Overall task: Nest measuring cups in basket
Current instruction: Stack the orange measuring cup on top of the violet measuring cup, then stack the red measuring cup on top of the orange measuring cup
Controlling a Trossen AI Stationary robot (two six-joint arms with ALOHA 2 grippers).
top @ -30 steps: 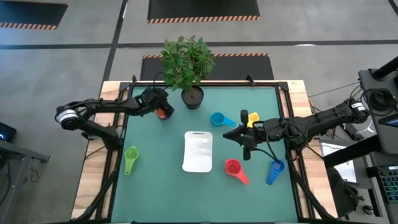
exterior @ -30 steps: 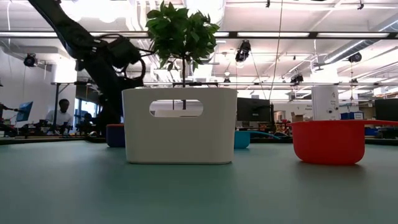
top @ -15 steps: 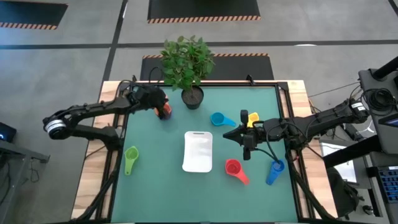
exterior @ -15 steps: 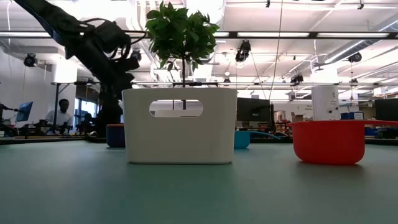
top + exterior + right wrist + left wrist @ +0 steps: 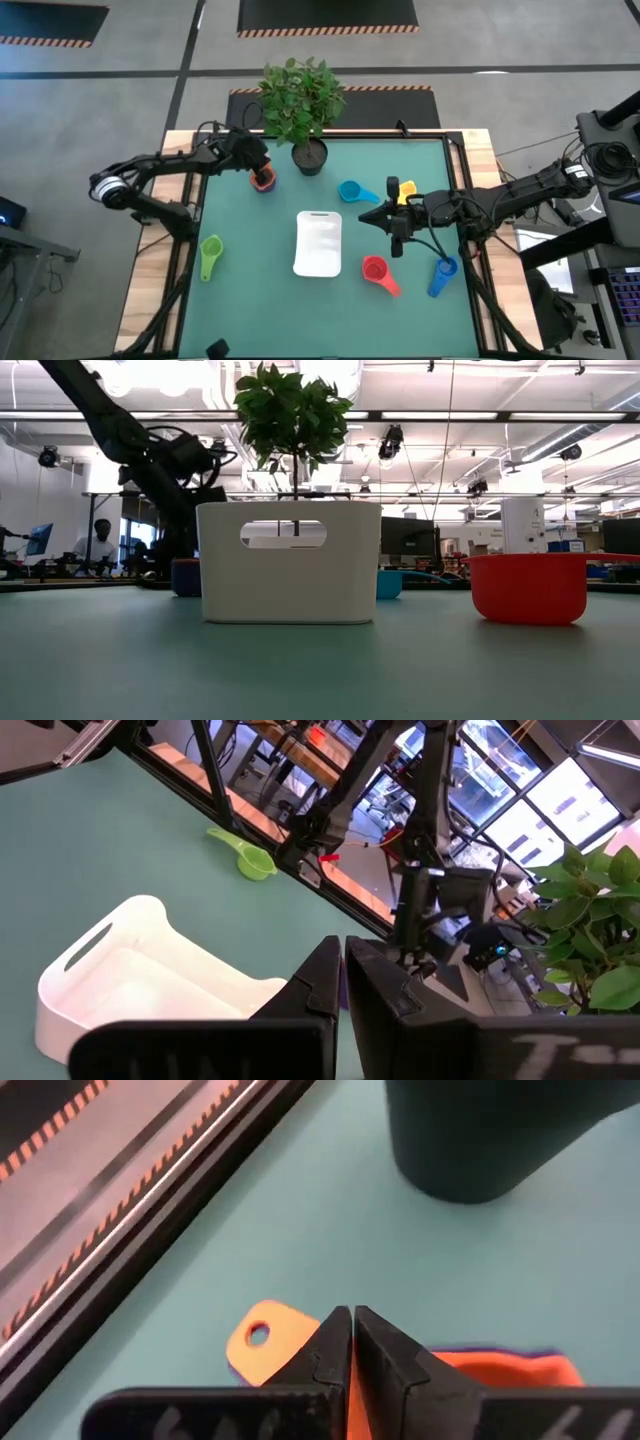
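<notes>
The white basket [image 5: 318,243] [image 5: 288,560] stands mid-table. The orange cup [image 5: 263,180] [image 5: 500,1370] sits nested in the purple cup [image 5: 185,576] at the far left, beside the plant pot [image 5: 310,157]. My left gripper [image 5: 256,166] [image 5: 352,1320] is shut right over the orange cup, at the base of its handle [image 5: 265,1335]. My right gripper [image 5: 375,215] [image 5: 340,960] is shut and hovers right of the basket, between the teal cup [image 5: 350,190] and the red cup [image 5: 375,268]. The yellow cup [image 5: 403,190], blue cup [image 5: 442,275] and green cup [image 5: 210,255] lie on the table. My left gripper comes down from above with shut fingers [image 5: 330,1342] at the orange cup's rim beside its handle. The fingers themselves hide that spot, so I cannot tell whether they touch the cup. The cup pair rests on the table.
The potted plant [image 5: 300,100] stands at the far edge, close to my left gripper. Raised rails run along the table's left edge [image 5: 150,1210]. Bare green mat lies near the basket's near side [image 5: 320,320]. People sit in the room beyond [image 5: 98,545].
My left gripper rose a little over the orange cup while the arm's elbow swung out toward the table's left, then came back down to about where it was. The orange and purple cups stayed put.
</notes>
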